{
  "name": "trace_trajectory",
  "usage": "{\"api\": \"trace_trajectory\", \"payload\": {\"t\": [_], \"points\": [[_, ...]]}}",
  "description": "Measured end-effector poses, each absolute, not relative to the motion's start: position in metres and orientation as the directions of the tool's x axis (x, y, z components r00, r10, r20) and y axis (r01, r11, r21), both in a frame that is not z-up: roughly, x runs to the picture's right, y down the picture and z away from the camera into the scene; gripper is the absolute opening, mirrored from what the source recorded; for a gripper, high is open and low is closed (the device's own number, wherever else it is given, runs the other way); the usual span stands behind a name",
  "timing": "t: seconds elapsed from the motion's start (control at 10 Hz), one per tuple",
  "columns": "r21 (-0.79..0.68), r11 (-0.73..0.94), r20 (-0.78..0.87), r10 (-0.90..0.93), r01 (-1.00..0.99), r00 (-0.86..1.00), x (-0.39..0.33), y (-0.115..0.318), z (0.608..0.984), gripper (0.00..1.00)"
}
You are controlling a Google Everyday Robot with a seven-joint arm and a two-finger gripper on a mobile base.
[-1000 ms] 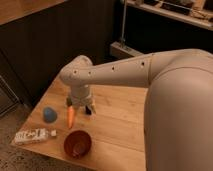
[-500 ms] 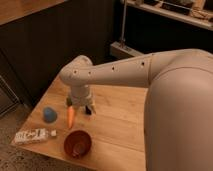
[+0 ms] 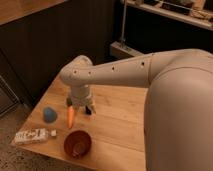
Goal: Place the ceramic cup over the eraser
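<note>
stillness marked this moment: compared with the frames from half a second and a second before, nothing on the pale wooden surface had shifted, and the arm kept the same pose.

the pale grey arm reached in from the right of the view and bent down at its wrist over the middle of the surface. the pincer hung well above the wood, with its two dark fingers apart and nothing clamped between them. an orange tapered carrot-like object lay lower down, though contact with the fingers could not be told. a small green thing showed at the pincer's edge, too small to identify.

the small light-blue rounded ceramic cup sat on the surface near its left edge, beside the orange object but apart from it and from the pincer, untouched. a wide red-brown bowl stood near the front edge, and a white capped bottle lay at the front left corner, below the cup.
</note>
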State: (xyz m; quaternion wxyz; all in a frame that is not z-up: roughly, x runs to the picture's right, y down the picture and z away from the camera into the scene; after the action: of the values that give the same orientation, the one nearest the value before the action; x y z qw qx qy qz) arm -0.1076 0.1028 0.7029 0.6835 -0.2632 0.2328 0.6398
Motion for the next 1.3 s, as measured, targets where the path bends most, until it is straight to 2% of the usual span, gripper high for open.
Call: {"api": "trace_trajectory", "payload": {"t": [0.7,1.3], "points": [[-0.102,0.113,-0.615,0.774,-0.988,0.152,-0.137,0.109,0.707,0.65],[-0.2,0.281,-0.575,0.742,-0.939,0.344,-0.223,0.133,0.715,0.65]]}}
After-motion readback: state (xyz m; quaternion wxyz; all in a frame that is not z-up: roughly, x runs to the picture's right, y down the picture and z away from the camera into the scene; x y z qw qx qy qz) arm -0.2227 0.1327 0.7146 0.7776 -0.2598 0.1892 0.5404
